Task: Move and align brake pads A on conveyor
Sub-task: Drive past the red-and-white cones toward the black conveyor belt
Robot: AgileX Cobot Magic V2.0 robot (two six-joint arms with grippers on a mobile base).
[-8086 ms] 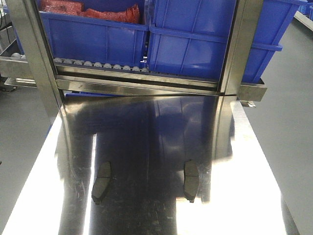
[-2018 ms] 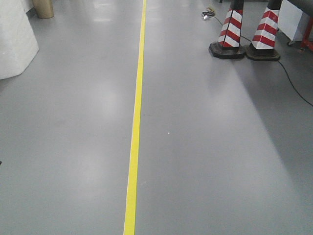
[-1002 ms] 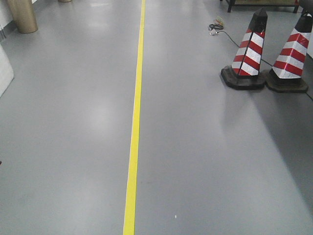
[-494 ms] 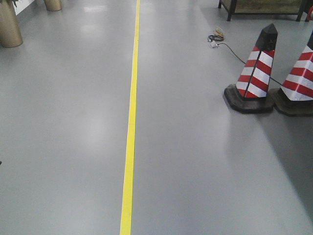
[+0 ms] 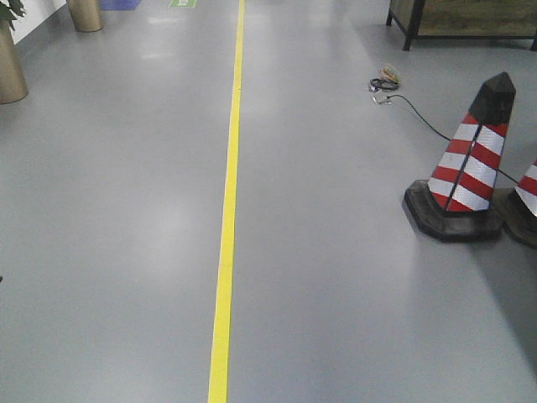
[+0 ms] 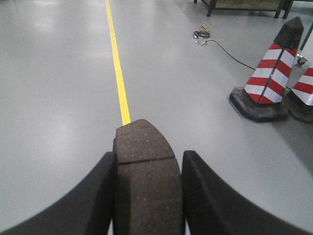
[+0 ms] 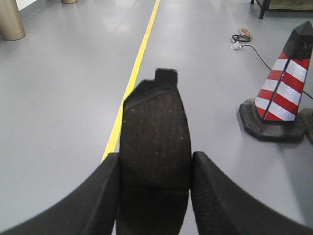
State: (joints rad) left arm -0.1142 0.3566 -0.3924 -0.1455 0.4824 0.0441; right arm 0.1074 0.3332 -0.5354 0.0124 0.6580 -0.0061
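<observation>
In the left wrist view, a dark grey brake pad (image 6: 146, 169) with a centre groove sticks out forward between the two black fingers of my left gripper (image 6: 148, 155), which is shut on it. A second brake pad (image 7: 155, 120), with a notched backing-plate tab at its far end, shows in the right wrist view with my right gripper (image 7: 155, 156) shut on it. Both pads hang above grey floor. The conveyor is out of view, and the front view shows neither arm.
A yellow floor line (image 5: 228, 210) runs straight ahead over grey floor. A red-and-white cone (image 5: 466, 172) stands at the right with another at the frame edge (image 5: 527, 206). A cable (image 5: 411, 105) trails behind them. A wooden bench (image 5: 466, 17) is far right, gold cylinders (image 5: 7, 71) far left.
The steel table with two pads seen earlier is gone from view. Over the last seconds the cones have slid right and nearer in the front view as the base travels along the yellow line.
</observation>
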